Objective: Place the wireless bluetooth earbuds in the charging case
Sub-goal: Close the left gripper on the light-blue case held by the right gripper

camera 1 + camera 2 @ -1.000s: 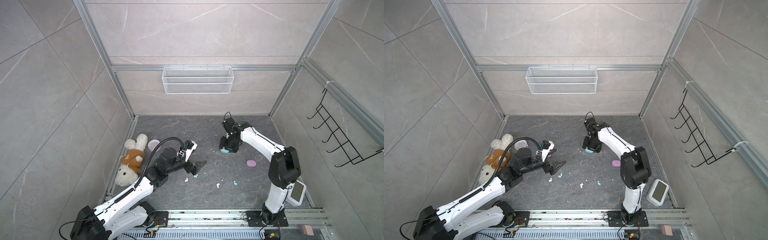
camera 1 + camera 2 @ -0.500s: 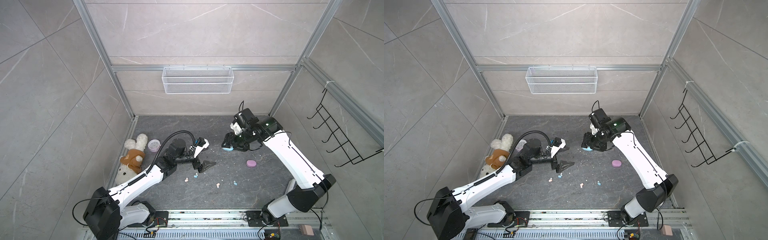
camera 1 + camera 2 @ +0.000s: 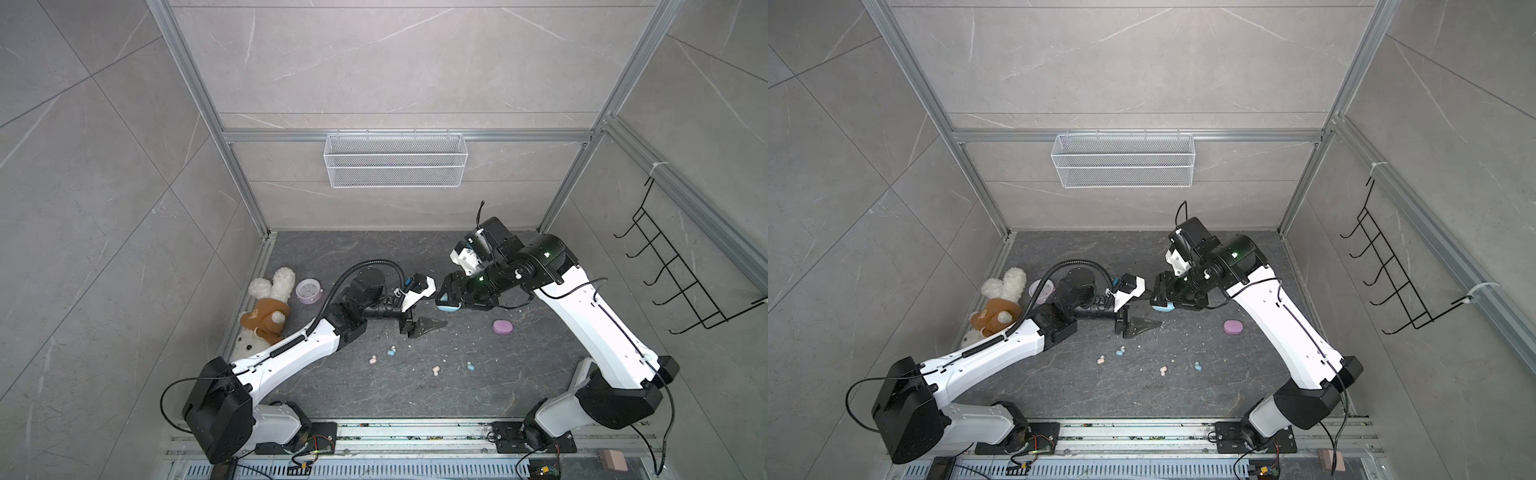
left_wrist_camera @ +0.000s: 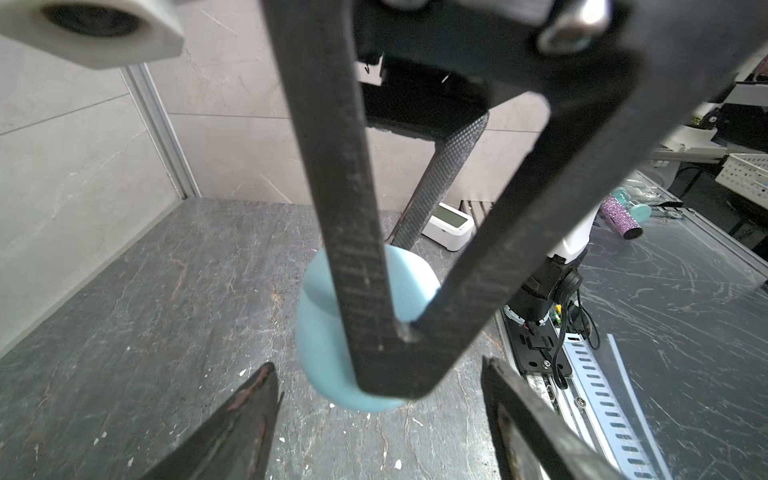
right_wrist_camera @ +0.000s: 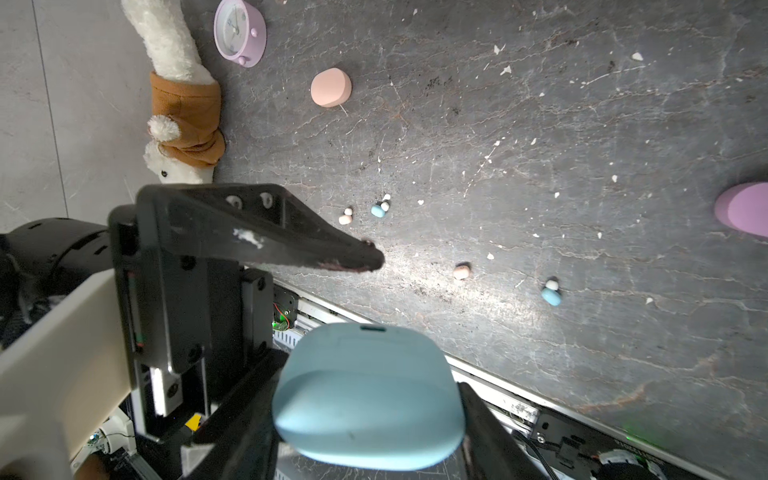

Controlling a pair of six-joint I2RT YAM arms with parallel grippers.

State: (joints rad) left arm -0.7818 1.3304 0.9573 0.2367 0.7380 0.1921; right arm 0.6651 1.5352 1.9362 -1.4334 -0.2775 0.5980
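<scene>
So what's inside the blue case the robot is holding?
Nothing shows: the blue case, held in the right gripper, has its lid shut, hiding the inside. Two blue earbuds lie outside on the floor.

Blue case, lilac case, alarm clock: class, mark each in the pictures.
blue case (image 5: pixel 368 399): right wrist view, middle of its shell.
lilac case (image 3: pixel 502 327): in a top view, its top face.
alarm clock (image 5: pixel 234 25): right wrist view, its dial.
</scene>
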